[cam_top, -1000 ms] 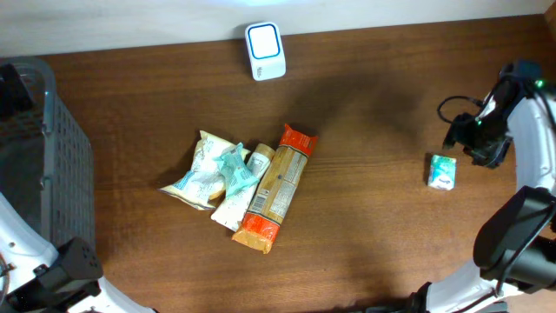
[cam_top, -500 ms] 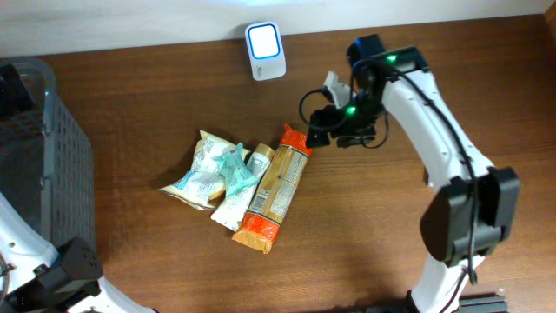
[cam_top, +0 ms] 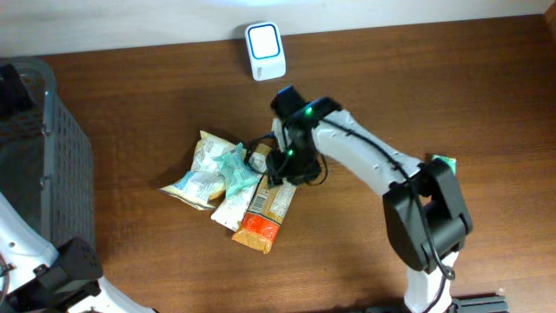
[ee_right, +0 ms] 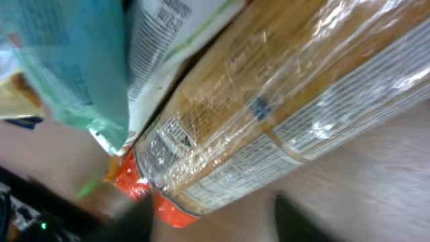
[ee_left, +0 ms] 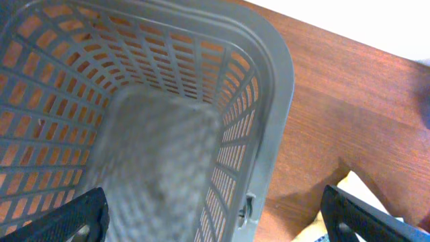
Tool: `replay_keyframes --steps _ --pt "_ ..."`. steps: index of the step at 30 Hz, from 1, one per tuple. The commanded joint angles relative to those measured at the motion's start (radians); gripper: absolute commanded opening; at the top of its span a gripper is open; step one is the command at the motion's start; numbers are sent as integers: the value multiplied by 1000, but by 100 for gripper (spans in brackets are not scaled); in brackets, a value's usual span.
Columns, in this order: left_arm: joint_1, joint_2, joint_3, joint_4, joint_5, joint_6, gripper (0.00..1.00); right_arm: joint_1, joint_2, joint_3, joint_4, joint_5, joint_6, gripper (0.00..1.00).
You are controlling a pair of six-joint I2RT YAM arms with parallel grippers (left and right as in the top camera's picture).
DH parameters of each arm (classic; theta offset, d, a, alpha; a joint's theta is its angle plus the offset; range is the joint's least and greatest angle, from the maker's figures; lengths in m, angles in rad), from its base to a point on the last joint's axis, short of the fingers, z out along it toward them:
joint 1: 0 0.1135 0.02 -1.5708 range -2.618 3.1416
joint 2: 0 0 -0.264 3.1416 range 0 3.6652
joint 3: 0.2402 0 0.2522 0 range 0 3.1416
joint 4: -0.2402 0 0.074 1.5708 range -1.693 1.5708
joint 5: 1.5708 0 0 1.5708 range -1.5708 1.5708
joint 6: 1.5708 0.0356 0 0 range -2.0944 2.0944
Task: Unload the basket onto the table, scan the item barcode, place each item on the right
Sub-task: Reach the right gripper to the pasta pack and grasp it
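The item under my right gripper (cam_top: 282, 165) is a long clear-wrapped package (cam_top: 265, 204) with orange ends, lying in a pile at mid-table. In the right wrist view its label side (ee_right: 269, 121) fills the frame. Its red end lies just inside the left of my blurred fingers (ee_right: 134, 218), and bare wood shows before the other finger. That gripper (ee_right: 215, 218) is open and grips nothing. The white scanner (cam_top: 264, 51) stands at the table's far edge. My left gripper (ee_left: 215, 215) hangs wide open over the grey basket (ee_left: 269, 87).
A teal pouch (cam_top: 233, 169), a white pack (cam_top: 230, 204) and a yellow-white snack bag (cam_top: 200, 169) lie against the package's left side. A small green-white box (cam_top: 443, 162) peeks from behind the right arm. The basket (cam_top: 61, 174) takes up the left edge.
My right arm swung from the small box at the far right across to the pile and now sits over the long package. The left arm has not moved.
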Motion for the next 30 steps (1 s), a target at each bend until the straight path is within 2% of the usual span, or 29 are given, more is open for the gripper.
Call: replay_keyframes --steps 1,2,9,11,18,27,28,30 --pt "2 0 6 1 11 16 99 18 -1 -60 11 19 70 33" --pt "2 0 6 1 11 16 99 15 -1 -77 11 16 70 38" --pt "2 0 6 1 11 16 99 18 -1 -142 77 -23 70 39" --pt "2 0 6 1 11 16 99 18 0 -142 129 -19 98 45" --pt "2 0 6 1 11 16 99 18 16 -201 185 -24 142 53" --pt "2 0 6 1 11 16 99 18 16 -284 293 -41 217 53" --pt "2 0 6 1 11 16 99 18 16 -284 296 -40 219 52" --pt "2 0 6 1 11 16 99 10 16 -283 294 -44 219 24"
